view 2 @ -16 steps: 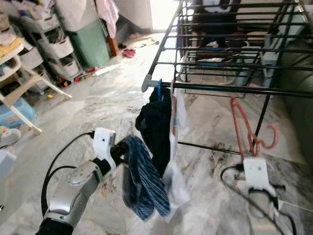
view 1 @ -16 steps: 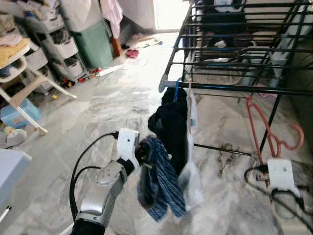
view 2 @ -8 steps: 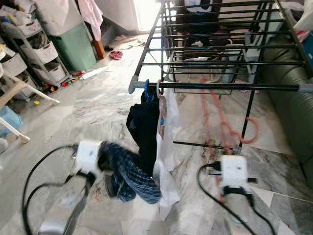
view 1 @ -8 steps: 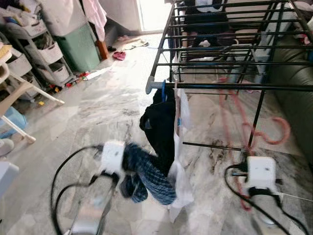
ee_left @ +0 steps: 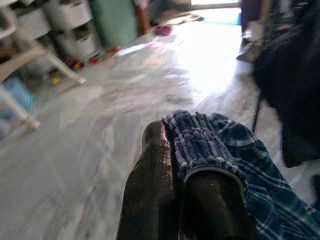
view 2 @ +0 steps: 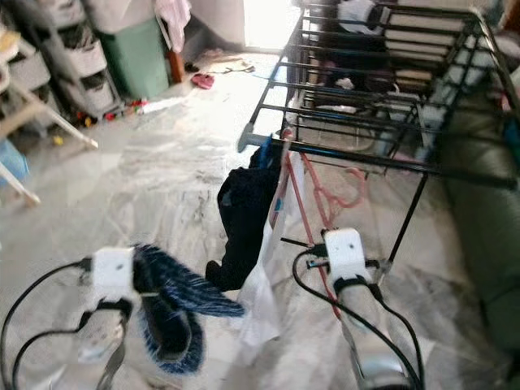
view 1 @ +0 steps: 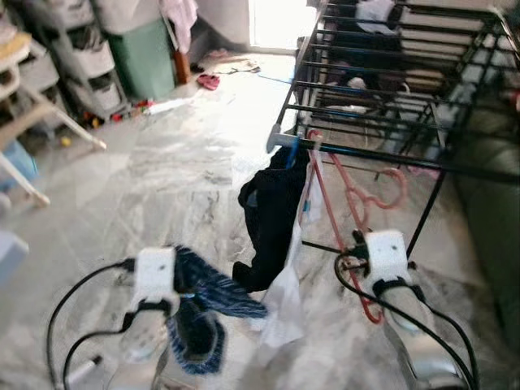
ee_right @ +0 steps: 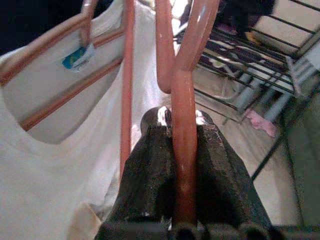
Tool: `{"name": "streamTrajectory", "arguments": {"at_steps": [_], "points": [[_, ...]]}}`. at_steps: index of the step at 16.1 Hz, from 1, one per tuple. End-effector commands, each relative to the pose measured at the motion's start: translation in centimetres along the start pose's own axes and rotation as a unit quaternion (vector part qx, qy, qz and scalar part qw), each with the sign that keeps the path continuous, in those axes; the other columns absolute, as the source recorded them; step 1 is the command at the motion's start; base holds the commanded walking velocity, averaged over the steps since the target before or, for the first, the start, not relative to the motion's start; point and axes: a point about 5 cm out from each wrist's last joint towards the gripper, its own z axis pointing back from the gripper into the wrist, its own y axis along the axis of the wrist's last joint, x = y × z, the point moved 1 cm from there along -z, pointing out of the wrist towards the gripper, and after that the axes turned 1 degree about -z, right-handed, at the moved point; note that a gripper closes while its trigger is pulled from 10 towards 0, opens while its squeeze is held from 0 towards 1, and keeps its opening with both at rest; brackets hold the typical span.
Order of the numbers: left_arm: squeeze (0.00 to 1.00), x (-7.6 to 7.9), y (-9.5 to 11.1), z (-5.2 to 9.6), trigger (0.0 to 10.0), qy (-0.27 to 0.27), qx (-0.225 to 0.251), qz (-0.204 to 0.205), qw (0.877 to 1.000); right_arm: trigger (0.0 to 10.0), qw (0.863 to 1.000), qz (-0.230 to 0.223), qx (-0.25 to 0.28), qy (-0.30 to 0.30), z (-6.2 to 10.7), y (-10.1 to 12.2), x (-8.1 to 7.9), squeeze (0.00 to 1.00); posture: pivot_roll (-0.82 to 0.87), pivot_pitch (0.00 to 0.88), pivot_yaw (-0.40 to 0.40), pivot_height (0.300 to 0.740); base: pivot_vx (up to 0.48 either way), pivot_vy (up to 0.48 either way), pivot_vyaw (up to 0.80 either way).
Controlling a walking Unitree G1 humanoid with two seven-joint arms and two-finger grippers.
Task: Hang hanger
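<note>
A black metal drying rack (view 1: 382, 89) stands on a pale marble floor (view 1: 162, 179). Its nearest rail already carries a dark garment (view 1: 272, 211) and a white garment (view 1: 286, 301) on hangers.

The right gripper (ee_right: 182, 150) has its two black fingers closed on the bar of a salmon-pink hanger (view 1: 349, 191). In the head views the hanger rises from the wrist toward the rail, its curled hook (view 1: 396, 180) just below the rail and not yet over it, as far as the blur lets one judge.

The left gripper (ee_left: 182, 170) is low beside the robot, pinched shut on a blue checked cloth (view 1: 203, 305) that droops limp from it.

The hanger looks like thin, light, stiff plastic with a glossy surface, so it would probably pivot or slip in a loose pinch. The present grip on the straight bar leaves the hook free. Holding nearer the neck would likely steady it better.
</note>
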Motion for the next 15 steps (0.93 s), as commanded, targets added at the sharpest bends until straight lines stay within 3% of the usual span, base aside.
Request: {"name": "streamTrajectory", "arguments": {"at_steps": [1,4,7,10,15], "points": [[0.00,-0.9,0.7,0.1,10.0,0.032,0.018,-0.004,0.999,10.0,0.998,0.009,0.042,0.034,-1.3,2.2,-0.9,0.00,0.02,0.000,-0.093,0.740,0.000,0.000,0.00],[0.00,-1.1,1.1,0.0,10.0,0.035,0.025,-0.041,0.998,10.0,0.999,0.001,0.048,0.019,-2.1,2.8,-1.0,0.00,0.01,0.000,-0.080,0.740,0.000,0.000,0.00],[0.00,-0.4,1.5,-0.3,10.0,0.001,0.032,-0.053,0.998,10.0,0.999,0.003,0.045,-0.022,-1.1,2.1,-0.3,0.00,-0.01,0.008,-0.042,0.740,0.000,0.000,0.00],[0.00,0.4,1.9,-0.7,10.0,-0.026,0.038,-0.063,0.997,10.0,0.994,0.029,-0.001,-0.102,0.5,-0.1,2.0,0.00,-0.04,0.007,-0.012,0.740,0.000,0.000,0.00],[0.00,0.9,2.4,-1.8,10.0,-0.048,0.042,-0.069,0.996,10.0,0.991,0.016,-0.038,-0.130,1.0,-1.3,2.8,0.00,-0.06,0.000,0.023,0.740,0.000,0.000,0.00]]}}
